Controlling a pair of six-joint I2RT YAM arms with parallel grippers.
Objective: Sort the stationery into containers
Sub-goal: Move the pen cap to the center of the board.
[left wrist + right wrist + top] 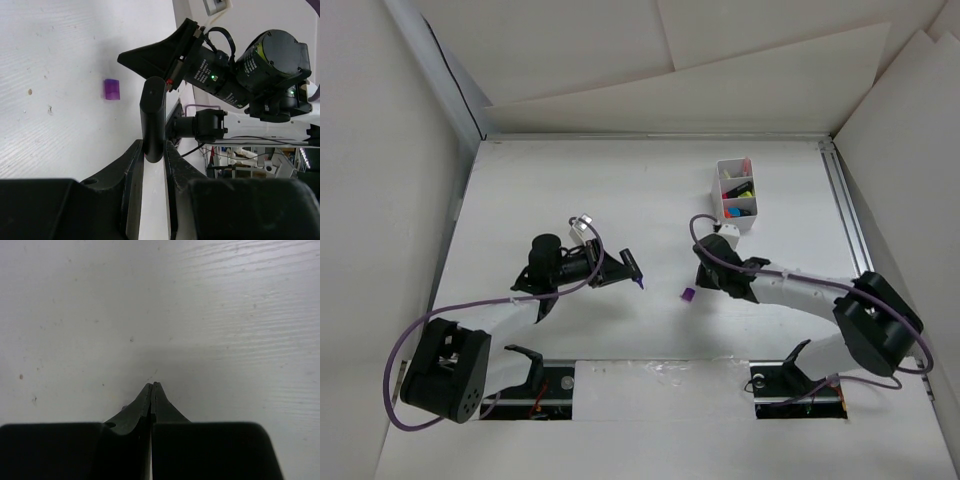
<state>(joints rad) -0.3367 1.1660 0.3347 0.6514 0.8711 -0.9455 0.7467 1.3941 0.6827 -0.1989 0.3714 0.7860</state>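
I'm holding a black highlighter (pixel 152 117) clamped tight in my left gripper (pixel 154 147) near centre, my right gripper (pixel 151 388) pinched shut and empty beside the loose purple cap (pixel 687 295), with the white box (pixel 739 224) at the back, just right of centre.

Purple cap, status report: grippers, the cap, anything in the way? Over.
Left gripper shut on black marker. Right gripper shut, empty, close by purple cap, loose on table. White box beyond, no clutter between.
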